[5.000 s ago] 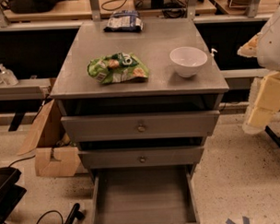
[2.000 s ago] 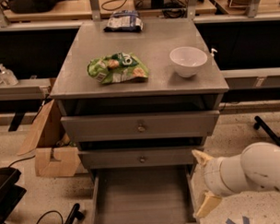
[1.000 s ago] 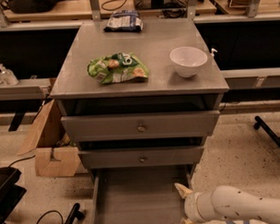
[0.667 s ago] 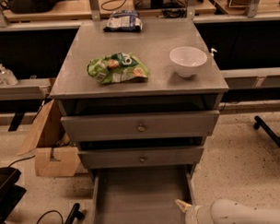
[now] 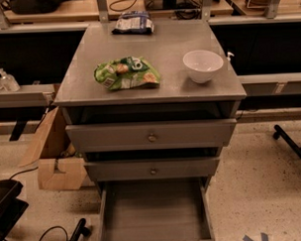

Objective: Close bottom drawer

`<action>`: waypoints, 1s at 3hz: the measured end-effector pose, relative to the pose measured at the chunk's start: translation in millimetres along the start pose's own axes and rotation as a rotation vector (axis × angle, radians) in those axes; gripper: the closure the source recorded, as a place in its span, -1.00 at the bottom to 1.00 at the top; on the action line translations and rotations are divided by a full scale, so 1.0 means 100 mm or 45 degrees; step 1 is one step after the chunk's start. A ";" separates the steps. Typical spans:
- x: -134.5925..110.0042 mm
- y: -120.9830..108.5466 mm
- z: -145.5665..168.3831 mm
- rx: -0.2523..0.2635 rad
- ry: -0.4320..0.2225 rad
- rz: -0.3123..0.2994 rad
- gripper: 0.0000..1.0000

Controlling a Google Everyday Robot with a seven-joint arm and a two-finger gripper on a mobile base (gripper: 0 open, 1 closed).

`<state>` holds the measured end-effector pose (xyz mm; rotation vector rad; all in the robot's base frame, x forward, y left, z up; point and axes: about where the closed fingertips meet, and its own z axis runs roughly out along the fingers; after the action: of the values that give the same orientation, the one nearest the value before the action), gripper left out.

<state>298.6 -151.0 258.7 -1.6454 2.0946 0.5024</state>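
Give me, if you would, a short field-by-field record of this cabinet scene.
bottom drawer: pulled far out, not yet closed
middle drawer: pushed in far more than the bottom one
top drawer: likewise
cabinet top: green snack bag left, white bowl right, blue-and-white packet at the back
floor, left of cabinet: cardboard box
gripper: not in view

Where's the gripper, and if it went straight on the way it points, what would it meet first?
The gripper is out of view, so its heading cannot be told. The bottom drawer stands pulled open at the picture's lower edge; coming in from there, its front would probably be met first.
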 end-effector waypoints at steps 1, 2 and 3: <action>0.00 0.06 0.05 -0.015 -0.005 0.007 0.72; 0.00 0.06 0.06 -0.017 -0.006 0.007 1.00; -0.04 0.07 0.22 -0.043 -0.020 0.004 1.00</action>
<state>295.3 -134.9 242.3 -1.6518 2.0887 0.5526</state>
